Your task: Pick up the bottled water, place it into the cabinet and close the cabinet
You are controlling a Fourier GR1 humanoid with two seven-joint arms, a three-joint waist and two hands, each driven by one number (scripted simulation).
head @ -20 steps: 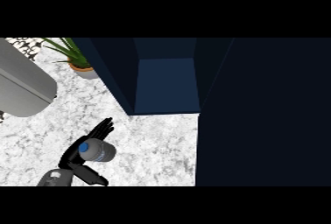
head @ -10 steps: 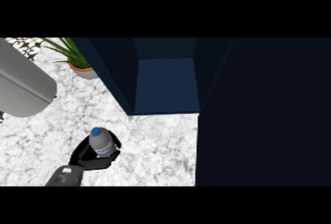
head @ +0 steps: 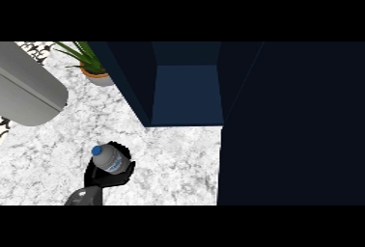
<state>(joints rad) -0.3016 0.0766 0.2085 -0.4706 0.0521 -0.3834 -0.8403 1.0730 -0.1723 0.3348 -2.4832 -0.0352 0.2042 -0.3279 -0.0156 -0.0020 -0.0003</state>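
Observation:
The bottled water (head: 112, 161) is a clear bottle with a blue cap that tilts toward the upper left. My left hand (head: 105, 179) is shut on it from below, fingers curled round its body, over the marble counter (head: 178, 164) at the lower left. The dark blue cabinet (head: 187, 91) stands open beyond it, up and to the right, and its inside shows nothing. Its wide dark door panel (head: 292, 125) fills the right side of the view. My right hand does not show.
A potted green plant (head: 91, 72) stands at the back, just left of the cabinet. A large grey rounded object (head: 28, 91) lies at the upper left. The cabinet's left wall (head: 132, 82) juts out toward the hand.
One second ago my left hand's fingers were spread beside the bottle; they have since curled round it. The bottle has moved up in the view and now tilts.

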